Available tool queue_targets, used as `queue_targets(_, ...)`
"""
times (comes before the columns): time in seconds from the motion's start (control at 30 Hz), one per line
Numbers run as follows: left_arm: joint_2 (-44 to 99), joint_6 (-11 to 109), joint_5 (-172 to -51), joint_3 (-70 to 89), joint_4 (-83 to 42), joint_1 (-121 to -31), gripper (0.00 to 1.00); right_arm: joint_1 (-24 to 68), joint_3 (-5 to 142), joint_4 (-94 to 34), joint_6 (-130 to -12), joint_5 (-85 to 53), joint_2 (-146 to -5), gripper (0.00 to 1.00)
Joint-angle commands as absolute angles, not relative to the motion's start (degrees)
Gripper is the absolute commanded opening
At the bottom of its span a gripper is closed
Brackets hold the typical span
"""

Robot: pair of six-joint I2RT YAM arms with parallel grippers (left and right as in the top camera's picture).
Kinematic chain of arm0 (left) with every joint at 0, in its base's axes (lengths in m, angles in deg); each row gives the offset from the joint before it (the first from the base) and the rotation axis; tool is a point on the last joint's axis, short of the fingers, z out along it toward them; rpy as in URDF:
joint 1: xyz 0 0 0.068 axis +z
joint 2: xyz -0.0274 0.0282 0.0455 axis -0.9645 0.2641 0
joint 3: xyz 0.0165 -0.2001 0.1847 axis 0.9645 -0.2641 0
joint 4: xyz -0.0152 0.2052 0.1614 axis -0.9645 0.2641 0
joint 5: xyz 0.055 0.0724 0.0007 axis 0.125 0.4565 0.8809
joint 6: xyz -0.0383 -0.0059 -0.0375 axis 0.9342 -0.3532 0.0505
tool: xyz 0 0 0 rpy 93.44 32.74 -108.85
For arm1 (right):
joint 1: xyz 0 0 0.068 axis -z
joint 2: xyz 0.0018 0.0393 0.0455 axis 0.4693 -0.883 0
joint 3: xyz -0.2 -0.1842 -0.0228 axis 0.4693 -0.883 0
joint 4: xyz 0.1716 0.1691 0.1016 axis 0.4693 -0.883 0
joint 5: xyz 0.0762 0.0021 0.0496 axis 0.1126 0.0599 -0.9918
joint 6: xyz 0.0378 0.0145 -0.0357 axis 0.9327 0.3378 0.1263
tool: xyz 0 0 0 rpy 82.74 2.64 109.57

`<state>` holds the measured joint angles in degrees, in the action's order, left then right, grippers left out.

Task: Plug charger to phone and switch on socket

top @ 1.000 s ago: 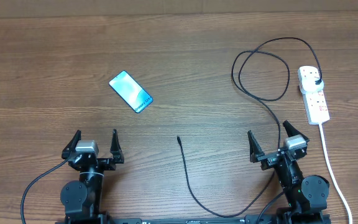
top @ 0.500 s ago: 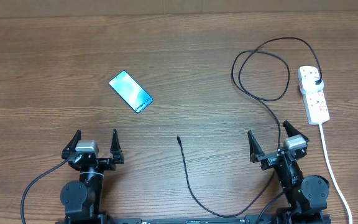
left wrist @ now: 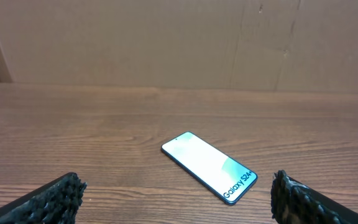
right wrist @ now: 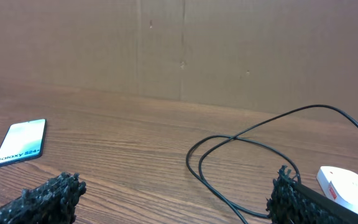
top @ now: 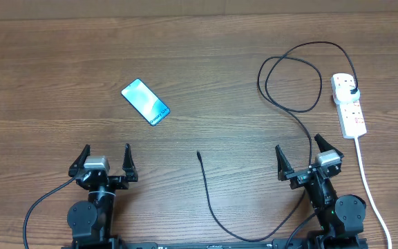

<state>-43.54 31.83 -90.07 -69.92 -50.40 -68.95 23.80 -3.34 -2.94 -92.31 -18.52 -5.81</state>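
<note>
The phone [top: 145,102] lies flat on the wooden table, screen glowing light blue; it also shows in the left wrist view [left wrist: 208,166] and the right wrist view [right wrist: 21,142]. The black charger cable [top: 292,83] loops at the right; its plug [top: 352,92] sits in the white socket strip [top: 349,104], and its connector tip [top: 198,155] lies loose mid-table. My left gripper [top: 106,160] is open and empty, below the phone. My right gripper [top: 301,155] is open and empty, left of the strip; the cable [right wrist: 241,171] runs between its fingers.
The strip's thick white lead [top: 369,185] runs down the right side to the front edge. A brown cardboard wall [left wrist: 179,43] stands along the table's back edge.
</note>
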Motion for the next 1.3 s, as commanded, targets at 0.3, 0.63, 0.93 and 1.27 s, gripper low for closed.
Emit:
queue_targets(0.3, -44.2, 30.4, -89.8, -70.1, -50.2, -68.6, 1.0, 23.5, -4.0, -2.6, -91.9, -18.4, -5.1, 1.0)
queue_targets(0.63, -44.1, 30.6, -89.9, -66.4, -46.7, -68.6, 1.0, 23.5, -4.0, -2.6, -91.9, -18.4, -5.1, 1.0)
queue_targets(0.93, -40.6, 30.6, -88.8, -58.4, -40.8, -68.6, 1.0, 23.5, -4.0, -2.6, -91.9, -18.4, -5.1, 1.0)
queue_targets(1.27, -22.7, 33.2, -88.8, -48.6, -40.8, -68.6, 1.0, 23.5, -4.0, -2.6, -91.9, -18.4, -5.1, 1.0)
